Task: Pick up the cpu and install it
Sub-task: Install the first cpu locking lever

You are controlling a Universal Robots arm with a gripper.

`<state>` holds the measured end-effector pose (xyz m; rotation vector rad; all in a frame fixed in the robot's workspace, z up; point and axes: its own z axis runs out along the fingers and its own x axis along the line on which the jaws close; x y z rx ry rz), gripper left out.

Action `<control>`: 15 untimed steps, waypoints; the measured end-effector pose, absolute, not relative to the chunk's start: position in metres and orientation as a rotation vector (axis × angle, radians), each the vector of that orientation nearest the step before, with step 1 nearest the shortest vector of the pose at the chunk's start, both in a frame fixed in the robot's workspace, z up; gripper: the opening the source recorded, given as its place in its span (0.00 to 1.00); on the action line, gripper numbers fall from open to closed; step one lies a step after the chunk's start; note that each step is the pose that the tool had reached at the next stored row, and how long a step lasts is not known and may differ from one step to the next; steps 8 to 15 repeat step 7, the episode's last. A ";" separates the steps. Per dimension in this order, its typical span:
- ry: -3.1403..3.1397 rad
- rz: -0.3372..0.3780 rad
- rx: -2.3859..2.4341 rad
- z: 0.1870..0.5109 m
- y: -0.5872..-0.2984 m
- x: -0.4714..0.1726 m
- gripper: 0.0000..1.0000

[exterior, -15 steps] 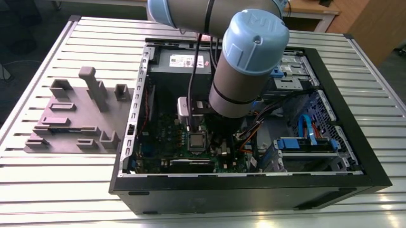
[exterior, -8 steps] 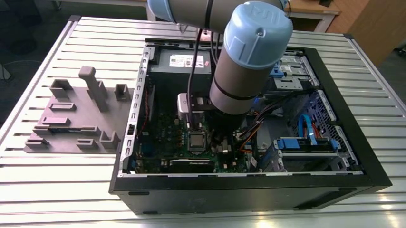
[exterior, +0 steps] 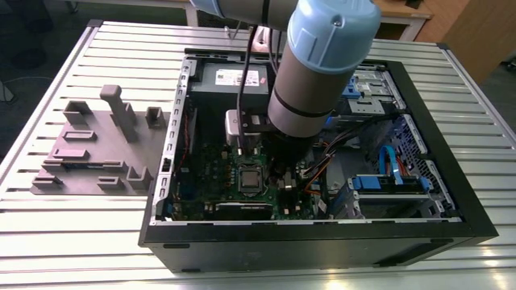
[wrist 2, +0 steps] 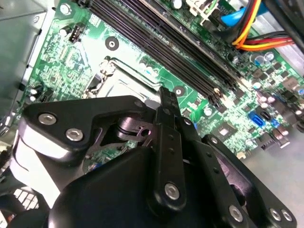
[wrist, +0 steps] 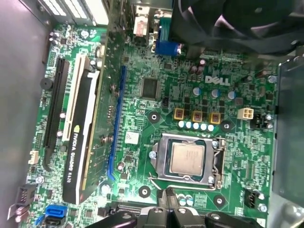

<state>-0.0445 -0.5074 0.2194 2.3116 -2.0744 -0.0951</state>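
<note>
Just above the green motherboard [wrist: 156,95], the black gripper [wrist: 166,197] hangs with its fingers drawn together on nothing, beside the socket. The cpu [wrist: 187,157], a small square chip with a silver-grey metal top, already sits in the rectangular metal socket frame [wrist: 164,159], so placing looks done and any further move calls for care not to disturb it. That seated chip is plain in the first wrist view, while the exterior view gives the open black computer case [exterior: 322,238] on the slatted metal bench [exterior: 81,241].

cpu [wrist: 187,157]: dull brushed metal | socket frame [wrist: 164,159]: shiny metal | motherboard [wrist: 161,109]: glossy green
</note>
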 end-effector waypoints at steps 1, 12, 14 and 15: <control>-2.075 -0.096 2.312 0.220 -0.507 -0.044 0.10; -2.076 -0.099 2.313 0.220 -0.507 -0.044 0.10; -2.076 -0.099 2.313 0.220 -0.507 -0.044 0.10; -2.076 -0.099 2.313 0.220 -0.507 -0.044 0.10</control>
